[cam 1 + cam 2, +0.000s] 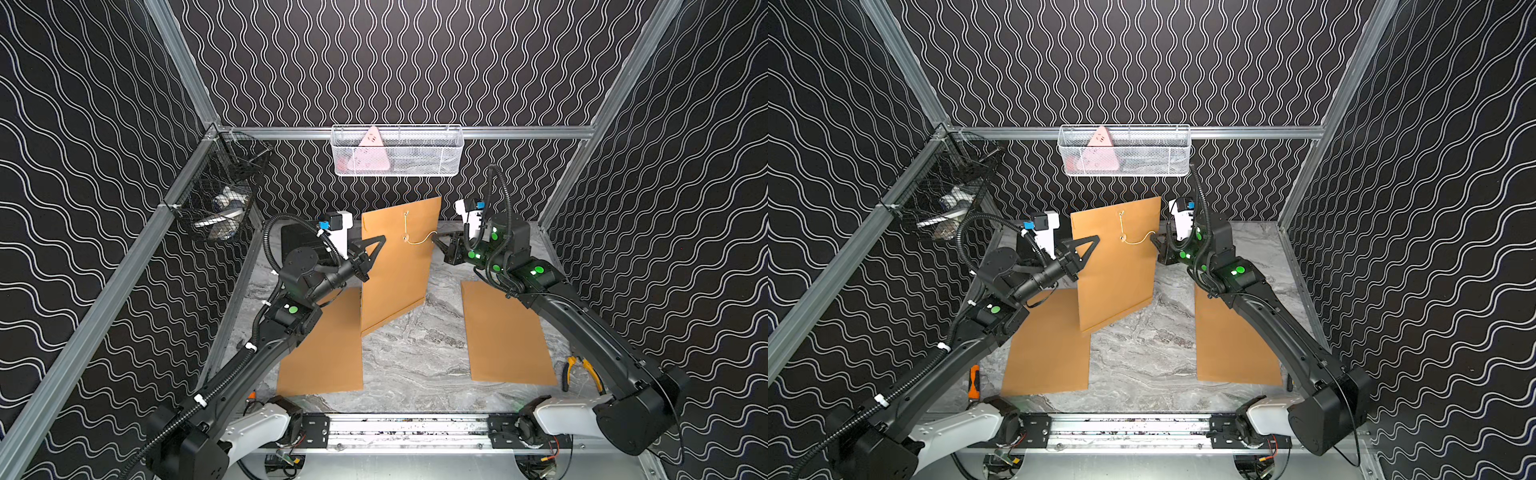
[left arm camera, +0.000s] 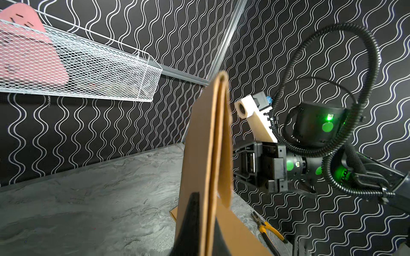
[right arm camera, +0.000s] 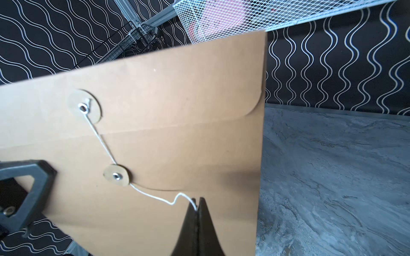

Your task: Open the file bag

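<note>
Both hands reach inward: left hand (image 1: 381, 239) clamps the upright file bag (image 1: 399, 282), right hand (image 3: 197, 200) pinches its string (image 3: 100, 139).

No legible text or markings

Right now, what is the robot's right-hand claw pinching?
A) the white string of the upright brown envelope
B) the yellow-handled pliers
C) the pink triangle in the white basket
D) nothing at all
A: the right gripper is shut on the white string trailing from the lower button of the file bag.
</note>
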Robot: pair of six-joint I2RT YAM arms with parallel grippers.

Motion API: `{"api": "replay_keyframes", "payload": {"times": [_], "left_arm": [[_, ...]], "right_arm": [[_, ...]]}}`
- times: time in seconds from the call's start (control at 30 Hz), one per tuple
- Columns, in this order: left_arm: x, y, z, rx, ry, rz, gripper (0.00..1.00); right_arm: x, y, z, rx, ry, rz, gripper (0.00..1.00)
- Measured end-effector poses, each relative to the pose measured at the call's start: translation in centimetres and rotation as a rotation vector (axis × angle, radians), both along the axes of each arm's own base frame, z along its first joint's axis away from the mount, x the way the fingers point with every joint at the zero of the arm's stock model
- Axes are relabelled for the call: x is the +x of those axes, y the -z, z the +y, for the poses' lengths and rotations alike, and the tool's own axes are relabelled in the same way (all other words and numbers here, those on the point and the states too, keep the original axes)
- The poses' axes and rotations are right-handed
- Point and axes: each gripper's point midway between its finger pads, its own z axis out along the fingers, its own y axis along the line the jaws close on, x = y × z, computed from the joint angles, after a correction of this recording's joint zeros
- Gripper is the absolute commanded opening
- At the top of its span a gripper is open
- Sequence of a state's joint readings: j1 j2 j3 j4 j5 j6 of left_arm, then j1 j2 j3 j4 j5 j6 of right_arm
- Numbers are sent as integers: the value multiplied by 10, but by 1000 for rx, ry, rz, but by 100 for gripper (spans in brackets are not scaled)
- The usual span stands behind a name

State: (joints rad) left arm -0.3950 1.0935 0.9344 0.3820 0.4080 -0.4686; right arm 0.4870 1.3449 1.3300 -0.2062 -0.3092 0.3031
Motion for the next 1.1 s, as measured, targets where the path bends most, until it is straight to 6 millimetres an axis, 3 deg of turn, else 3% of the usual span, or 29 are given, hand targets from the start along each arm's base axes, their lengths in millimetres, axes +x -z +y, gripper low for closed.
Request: {"api": "replay_keyframes", "payload": {"times": [0.57, 1.1], "left_arm": [[-5, 22, -7, 27, 53, 41, 0], [-3, 42, -13, 41, 85, 84, 0]], "right_arm": [[4, -35, 6, 7, -31, -56, 0], [4, -52, 26, 31, -112, -59, 0]]}}
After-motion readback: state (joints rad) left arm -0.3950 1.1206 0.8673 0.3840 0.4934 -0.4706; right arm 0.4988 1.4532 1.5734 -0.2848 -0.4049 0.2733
